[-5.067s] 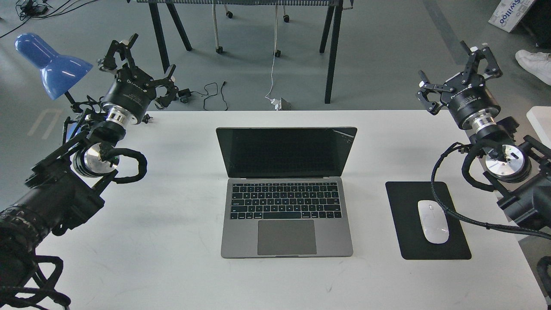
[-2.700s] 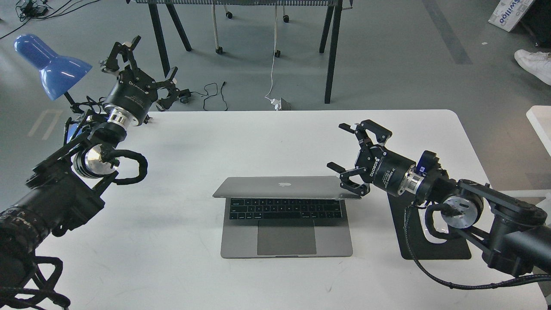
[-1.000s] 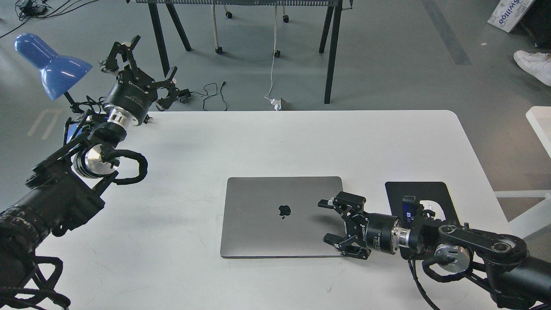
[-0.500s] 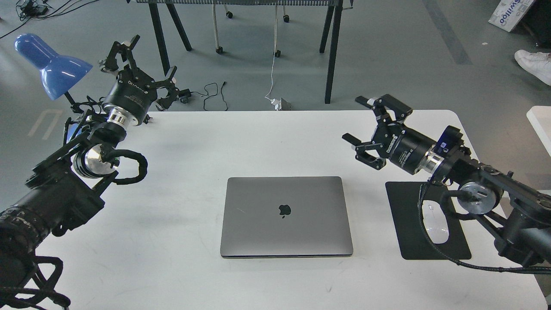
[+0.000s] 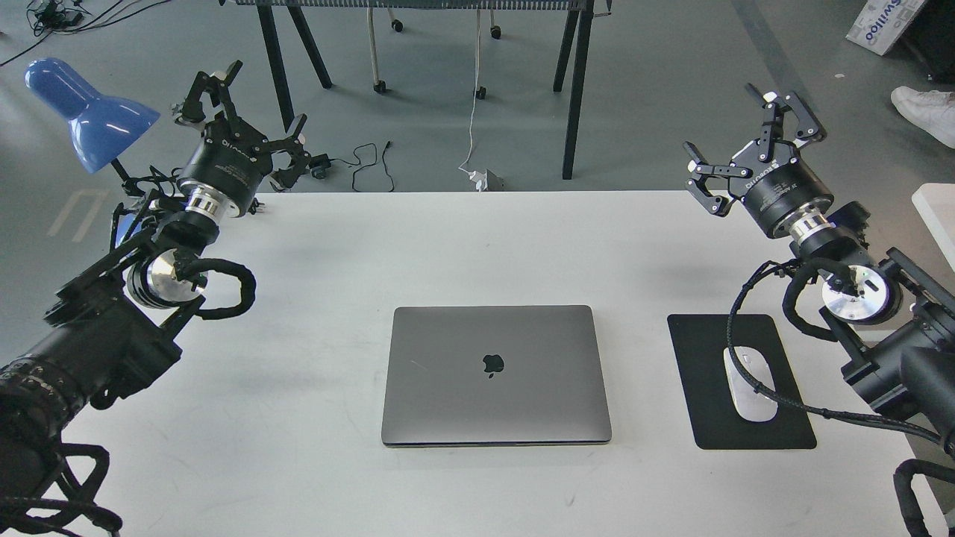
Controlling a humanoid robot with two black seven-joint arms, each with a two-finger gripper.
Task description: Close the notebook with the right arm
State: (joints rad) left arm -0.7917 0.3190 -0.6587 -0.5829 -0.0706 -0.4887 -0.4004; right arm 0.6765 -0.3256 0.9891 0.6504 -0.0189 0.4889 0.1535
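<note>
The notebook (image 5: pixel 496 374) lies shut and flat on the white table (image 5: pixel 336 246), grey lid up with the black apple logo showing. My right gripper (image 5: pixel 746 142) is open and empty, raised at the table's far right corner, well away from the notebook. My left gripper (image 5: pixel 242 104) is open and empty, raised at the far left corner.
A black mouse pad (image 5: pixel 705 350) with a white mouse (image 5: pixel 748 385) lies right of the notebook, with my right arm's braided cable crossing it. A blue desk lamp (image 5: pixel 89 112) stands at the far left. Table legs and cables are on the floor beyond.
</note>
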